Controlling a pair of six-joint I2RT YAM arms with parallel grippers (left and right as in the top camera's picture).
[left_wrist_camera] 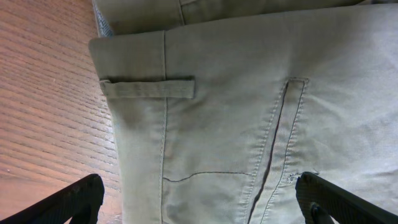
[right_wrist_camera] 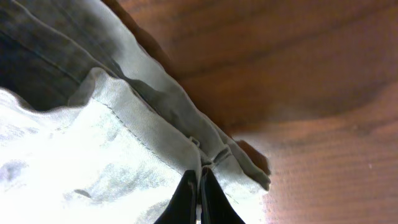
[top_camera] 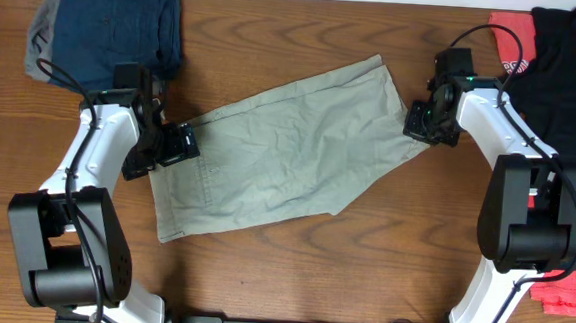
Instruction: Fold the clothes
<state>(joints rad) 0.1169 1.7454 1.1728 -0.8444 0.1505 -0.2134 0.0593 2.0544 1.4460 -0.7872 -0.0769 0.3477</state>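
The pale khaki shorts (top_camera: 284,146) lie spread diagonally across the middle of the wooden table. My left gripper (top_camera: 174,145) is open over the waistband end at the left; the left wrist view shows the belt loop (left_wrist_camera: 149,88) and a stitched pocket seam (left_wrist_camera: 277,143) between my spread fingers (left_wrist_camera: 199,202). My right gripper (top_camera: 417,124) is at the shorts' right leg hem. In the right wrist view its fingers (right_wrist_camera: 199,186) are shut on the hem edge of the shorts (right_wrist_camera: 155,134), which is bunched and slightly raised.
A navy-blue folded garment (top_camera: 116,21) on a grey one lies at the back left. A black shirt (top_camera: 564,68) and a red printed shirt (top_camera: 506,40) lie at the right edge. Bare wood (top_camera: 291,272) runs along the front.
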